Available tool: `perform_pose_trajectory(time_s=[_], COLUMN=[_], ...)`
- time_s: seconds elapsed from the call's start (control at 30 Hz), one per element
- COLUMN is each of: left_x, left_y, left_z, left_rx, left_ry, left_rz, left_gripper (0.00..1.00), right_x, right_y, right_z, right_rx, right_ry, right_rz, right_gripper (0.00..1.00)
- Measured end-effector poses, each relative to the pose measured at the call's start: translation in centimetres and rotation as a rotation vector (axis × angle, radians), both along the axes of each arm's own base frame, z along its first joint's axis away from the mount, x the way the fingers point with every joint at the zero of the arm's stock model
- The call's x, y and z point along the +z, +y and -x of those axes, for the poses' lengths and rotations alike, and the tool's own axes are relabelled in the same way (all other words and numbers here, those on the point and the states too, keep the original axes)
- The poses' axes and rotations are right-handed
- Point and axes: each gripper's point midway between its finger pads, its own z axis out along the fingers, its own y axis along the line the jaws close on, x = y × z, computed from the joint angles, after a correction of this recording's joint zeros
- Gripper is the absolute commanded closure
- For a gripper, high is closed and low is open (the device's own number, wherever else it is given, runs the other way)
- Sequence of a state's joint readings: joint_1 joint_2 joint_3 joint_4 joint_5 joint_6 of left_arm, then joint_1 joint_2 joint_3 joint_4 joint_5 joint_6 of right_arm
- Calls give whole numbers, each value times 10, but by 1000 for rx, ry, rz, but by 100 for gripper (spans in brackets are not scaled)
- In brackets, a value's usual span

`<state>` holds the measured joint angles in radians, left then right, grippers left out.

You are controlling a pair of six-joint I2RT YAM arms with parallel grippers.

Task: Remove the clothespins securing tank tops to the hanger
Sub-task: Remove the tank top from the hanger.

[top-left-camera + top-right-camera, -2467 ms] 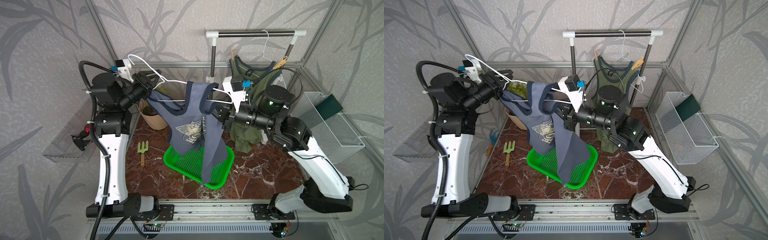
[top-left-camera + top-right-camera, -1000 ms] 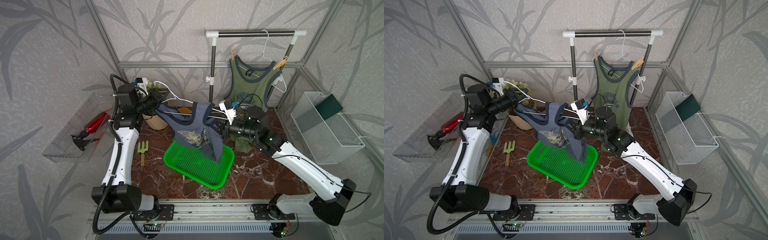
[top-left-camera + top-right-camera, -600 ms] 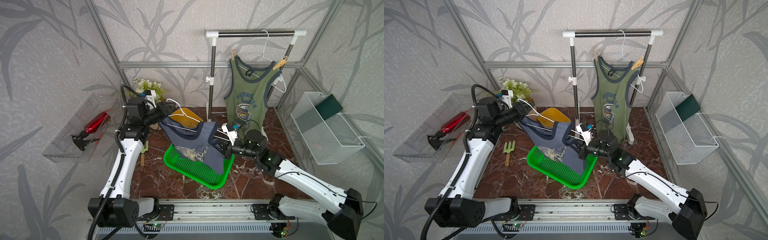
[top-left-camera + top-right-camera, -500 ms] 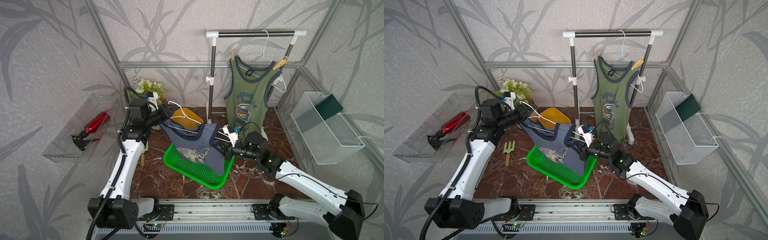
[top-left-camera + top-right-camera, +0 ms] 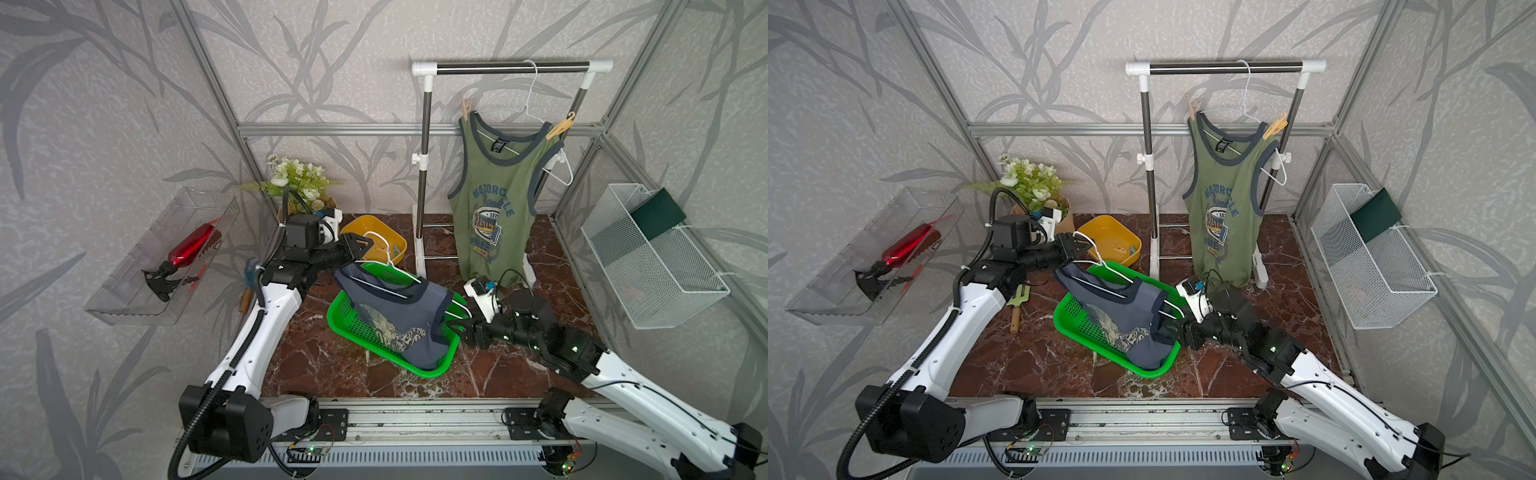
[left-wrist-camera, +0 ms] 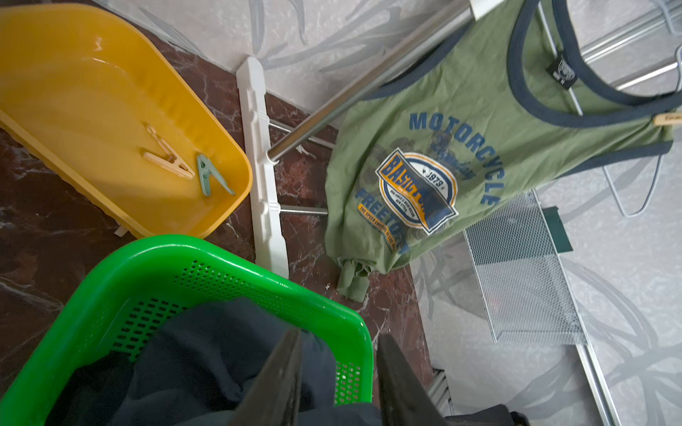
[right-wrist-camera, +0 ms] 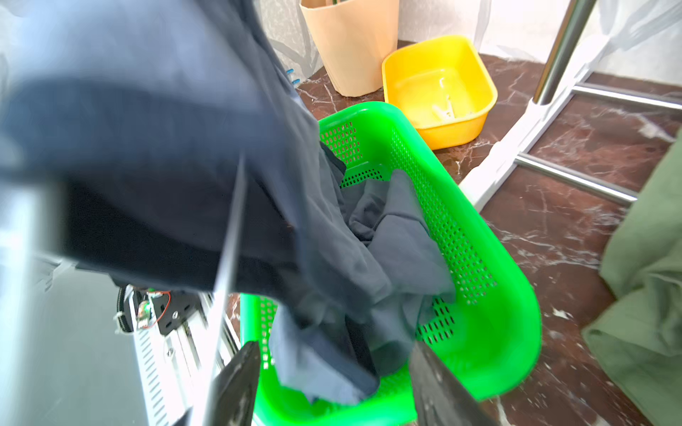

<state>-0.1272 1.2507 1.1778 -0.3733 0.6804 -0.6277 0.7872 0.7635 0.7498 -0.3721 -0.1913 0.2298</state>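
Change: right gripper (image 5: 459, 328) has let go; jaws wide apart, holding nothing. Slate-blue tank top (image 5: 399, 316) has been lowered to frame centre, its hem slumped in the green basket (image 5: 332, 311). Left gripper (image 5: 360, 248) stays part-closed on the white hanger's left end, at the tank top's shoulder. No pins visible on it. Olive tank top (image 5: 494, 199), upper right, carries 2 clothespins (image 5: 466, 109): likely next.

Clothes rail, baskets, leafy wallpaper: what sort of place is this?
Probably a mock laundry corner for robot practice: a clothes rail holds an olive-green tank top fastened with clothespins, a slate-blue tank top sags into a green basket, and aluminium framing boxes it in.
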Motion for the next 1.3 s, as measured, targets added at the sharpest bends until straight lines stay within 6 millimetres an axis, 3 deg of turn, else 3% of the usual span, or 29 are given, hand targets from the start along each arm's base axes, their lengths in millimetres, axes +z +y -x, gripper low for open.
perform_pose_trajectory(time_s=[0.17, 0.3, 0.4, 0.6, 0.8, 0.9, 1.03, 1.2, 1.3], left_x=[-17, -25, -29, -35, -40, -44, -46, -50, -54], left_y=[2, 5, 7, 11, 13, 13, 14, 15, 16], left_z=[7, 10, 11, 12, 11, 10, 9, 8, 5], left_rx=[-19, -16, -14, -6, 5, 7, 10, 14, 18], left_ry=[36, 50, 57, 64, 77, 88, 95, 100, 107], left_rz=[-46, -87, -109, -141, -161, -167, -171, -181, -190], left_gripper=[100, 100, 100, 100, 100, 100, 100, 100, 100], right_x=[7, 13, 20, 24, 33, 43, 61, 82, 75], right_y=[-22, -25, -14, 28, 63, 67, 55, 56, 74], right_z=[13, 15, 10, -10, -7, -5, -3, 1, -5], right_rx=[-26, -23, 8, 98, 205, 222, 195, 208, 233], right_ry=[-18, -18, -11, 1, -21, -56, -117, -144, -133], right_rz=[25, 47, 59, 61, 49, 51, 44, -4, 1], right_gripper=[27, 26, 26, 29, 32, 33, 33, 44, 72])
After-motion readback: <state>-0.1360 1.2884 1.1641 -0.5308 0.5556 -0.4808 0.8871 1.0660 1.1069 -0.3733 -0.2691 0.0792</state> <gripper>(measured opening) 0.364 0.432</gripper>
